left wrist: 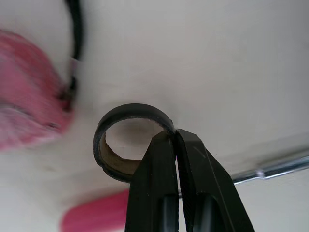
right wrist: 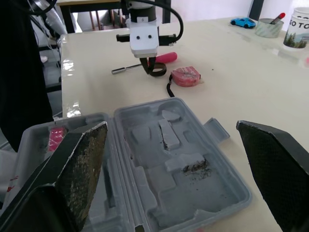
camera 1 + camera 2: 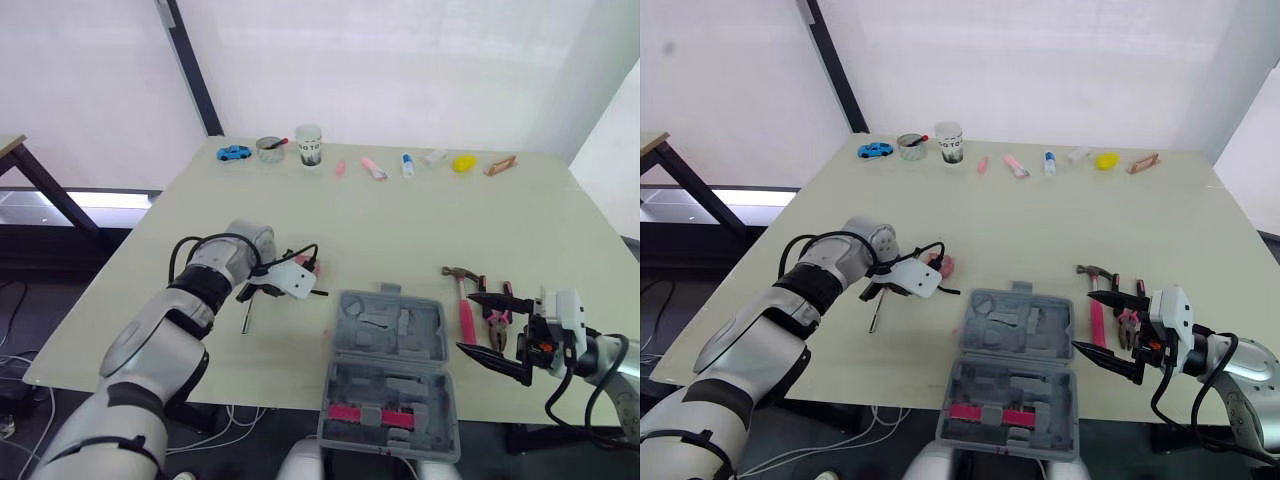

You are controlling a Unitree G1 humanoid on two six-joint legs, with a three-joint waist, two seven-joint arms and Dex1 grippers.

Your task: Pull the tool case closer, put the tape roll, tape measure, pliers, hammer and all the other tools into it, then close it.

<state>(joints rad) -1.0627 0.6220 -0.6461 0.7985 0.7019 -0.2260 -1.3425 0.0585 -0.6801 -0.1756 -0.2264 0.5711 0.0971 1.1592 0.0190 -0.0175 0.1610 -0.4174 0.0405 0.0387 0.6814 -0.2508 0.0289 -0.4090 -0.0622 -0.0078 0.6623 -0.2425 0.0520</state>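
The grey tool case (image 3: 392,325) lies open at the table's front edge, with a pink part in the half nearest me. My left gripper (image 1: 174,135) is shut on the wall of a black tape roll (image 1: 126,110), low over the table left of the case. A pink tape measure (image 2: 186,76) and a pink-handled screwdriver (image 3: 247,315) lie beside it. Right of the case are a pink-handled hammer (image 3: 463,305) and pliers (image 3: 496,325). My right gripper (image 3: 497,333) stands open by the pliers, holding nothing, and points at the case.
Along the table's far edge stand a blue toy car (image 3: 233,153), a small bowl (image 3: 270,148), a mug (image 3: 308,145), a yellow object (image 3: 463,163) and several small items. A black strap is attached to the tape measure.
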